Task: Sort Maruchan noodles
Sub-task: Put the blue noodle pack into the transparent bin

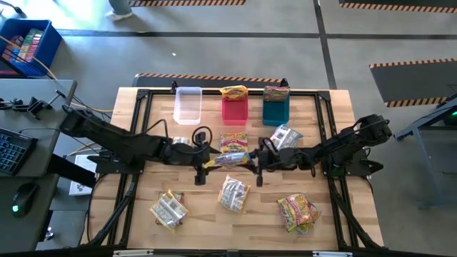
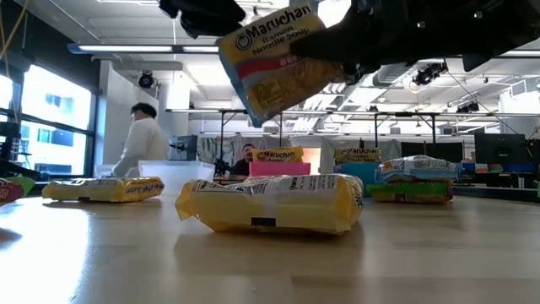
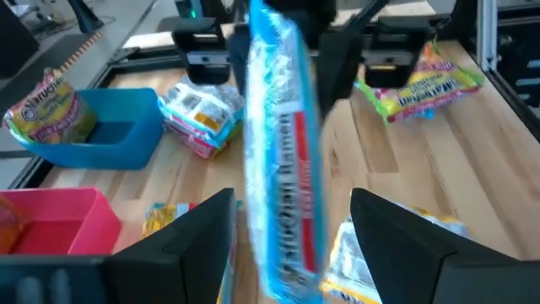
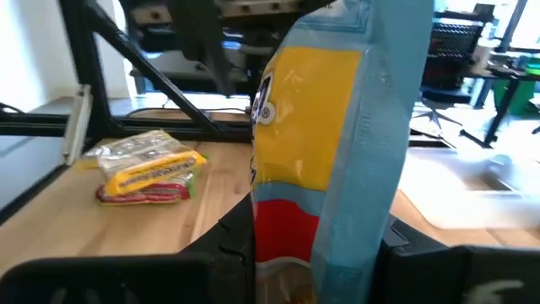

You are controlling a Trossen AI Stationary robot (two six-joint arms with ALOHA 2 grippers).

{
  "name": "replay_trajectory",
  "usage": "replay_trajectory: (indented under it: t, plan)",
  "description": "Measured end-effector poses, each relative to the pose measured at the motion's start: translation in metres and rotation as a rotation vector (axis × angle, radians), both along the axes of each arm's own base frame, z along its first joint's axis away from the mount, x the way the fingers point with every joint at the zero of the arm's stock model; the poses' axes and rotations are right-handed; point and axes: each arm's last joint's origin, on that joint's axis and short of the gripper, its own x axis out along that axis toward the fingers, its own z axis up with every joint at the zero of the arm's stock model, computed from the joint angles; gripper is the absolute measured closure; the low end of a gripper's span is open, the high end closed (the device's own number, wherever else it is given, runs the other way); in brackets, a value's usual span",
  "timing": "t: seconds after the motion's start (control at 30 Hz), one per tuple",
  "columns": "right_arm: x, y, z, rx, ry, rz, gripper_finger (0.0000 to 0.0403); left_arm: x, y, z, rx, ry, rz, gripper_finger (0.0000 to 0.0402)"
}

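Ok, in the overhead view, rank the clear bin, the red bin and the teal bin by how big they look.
1. Clear bin, at most slightly the largest.
2. Red bin and teal bin: about alike, so no ranking; a noodle packet rests on each, hiding their far ends.

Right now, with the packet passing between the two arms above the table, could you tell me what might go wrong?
The left end effector stands open, so the blue-edged crinkly plastic noodle packet hangs from the right end effector alone. Gripped at one end, it may slip or swing. If dropped, it would land among the loose packets rather than in the red plastic bin.
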Motion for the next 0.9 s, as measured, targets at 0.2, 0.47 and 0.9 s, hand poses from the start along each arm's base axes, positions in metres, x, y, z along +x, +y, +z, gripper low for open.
replay_trajectory:
  t: [0.2,0.47,0.9]
  plan:
    - [0.001,-0.004,0.001,-0.001,-0.006,-0.008,0.0304,0.011,0.005,-0.007,-0.021,-0.007,-0.012,0.0172]
    - [0.008,-0.016,0.006,0.0,-0.018,0.036,0.0304,0.014,0.01,-0.006,-0.028,-0.023,0.004,0.0172]
    - [0.022,-0.016,0.022,-0.054,0.007,0.07,0.0304,0.015,0.018,-0.007,-0.029,-0.018,0.011,0.0172]
